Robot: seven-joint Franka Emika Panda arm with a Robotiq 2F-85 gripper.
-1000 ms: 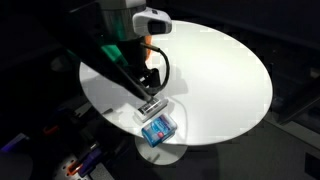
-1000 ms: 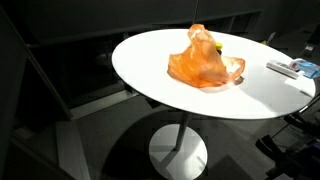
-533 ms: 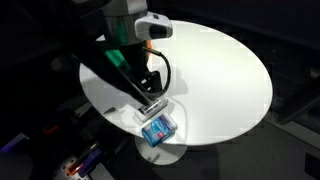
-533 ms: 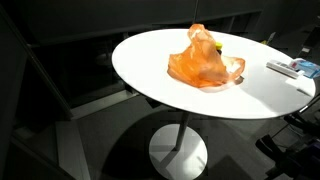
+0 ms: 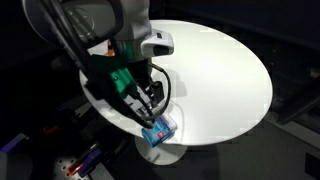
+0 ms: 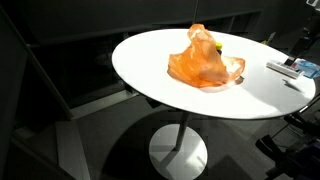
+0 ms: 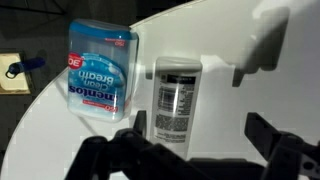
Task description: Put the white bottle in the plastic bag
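The white bottle [image 7: 177,95] lies on its side on the white round table [image 7: 230,100], with its barcode label facing up. It also shows in an exterior view [image 6: 280,68] near the table's edge. My gripper [image 7: 198,128] is open and hovers just above the bottle. The bottle's lower end sits by the left finger [image 7: 140,123], and the right finger [image 7: 258,130] stands clear of it. In an exterior view the gripper [image 5: 150,105] covers most of the bottle. The orange plastic bag [image 6: 205,60] stands crumpled at the table's middle, apart from the bottle.
A blue box of Mentos gum [image 7: 100,70] lies right beside the bottle, and shows in an exterior view [image 5: 158,130] near the table's rim. The table edge [image 5: 130,120] is close to both items. A dark floor surrounds the table.
The arm has swung down and toward the table's edge, bringing the open gripper low over the bottle. The bottle, box and bag have not moved.
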